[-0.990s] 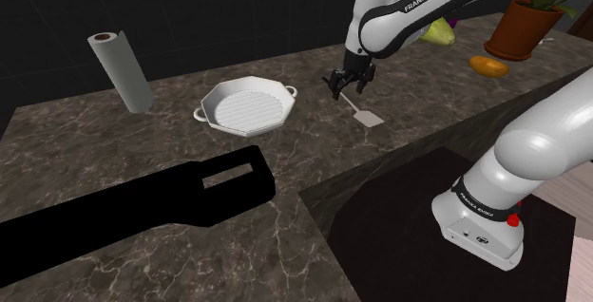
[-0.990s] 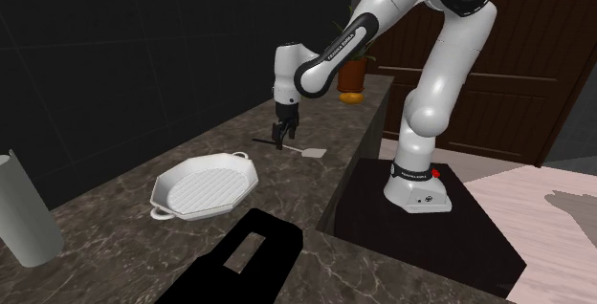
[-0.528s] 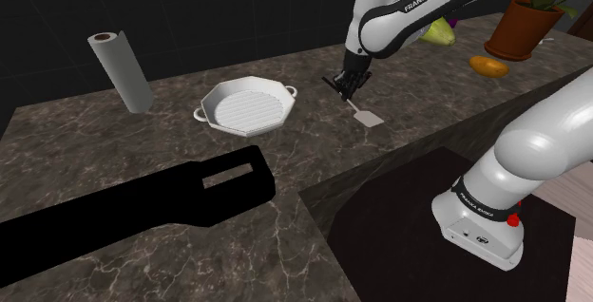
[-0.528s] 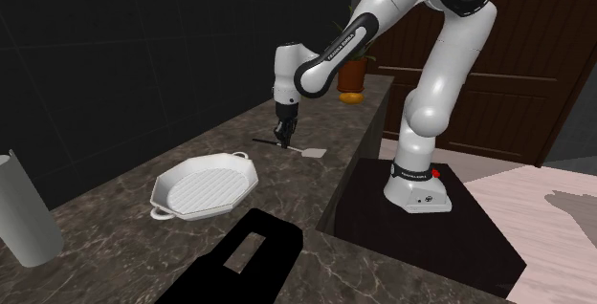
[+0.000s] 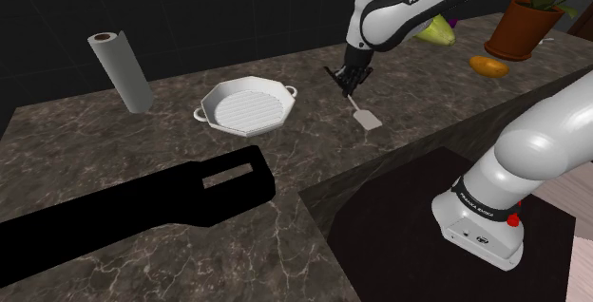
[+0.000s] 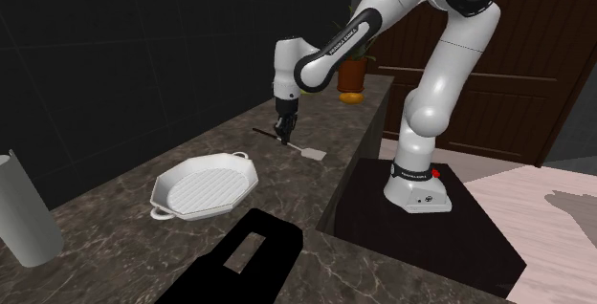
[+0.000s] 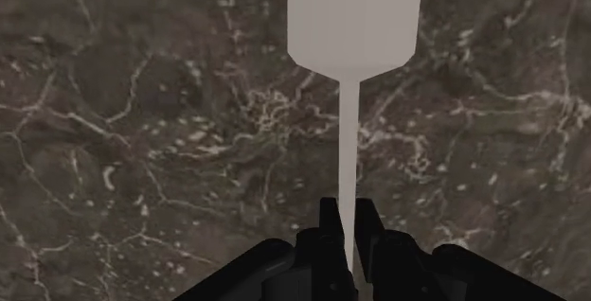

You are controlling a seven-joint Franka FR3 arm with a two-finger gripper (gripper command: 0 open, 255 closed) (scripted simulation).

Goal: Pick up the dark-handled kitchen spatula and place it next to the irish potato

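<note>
I have the gripper (image 7: 350, 242) closed narrow on the spatula (image 7: 353, 25). In the wrist view its 2 black fingers (image 7: 329, 221) pinch the thin pale shaft, and the pale squared blade reaches out ahead of them over the dark veined counter (image 7: 142, 110). The second exterior view adds the handle, a short dark rod sticking out of the claw toward that view's left, while the shaft slopes down to the blade at that view's right. From there the tool sits tilted, handle end higher, but I cannot tell whether the blade's edge touches the stone. The shoulder view gives me the target. The orange-brown potato (image 5: 488, 66) lies at the counter's far end, at that view's upper right, just beside a terracotta plant pot (image 5: 518, 30) and well apart from the spatula. It also shows a pale green thing (image 5: 437, 32) partly behind the arm, which I cannot identify. On the shoulder view's left of the claw sits a white 8-sided pan (image 5: 245, 107) with a ribbed floor and 2 small handles. Farther left stands an upright paper towel roll (image 5: 121, 70). A flat black shape (image 5: 143, 205) with a slot lies near the counter's front. The second exterior view alone brings in the brown panelled door (image 6: 517, 54) behind the arm.
</note>
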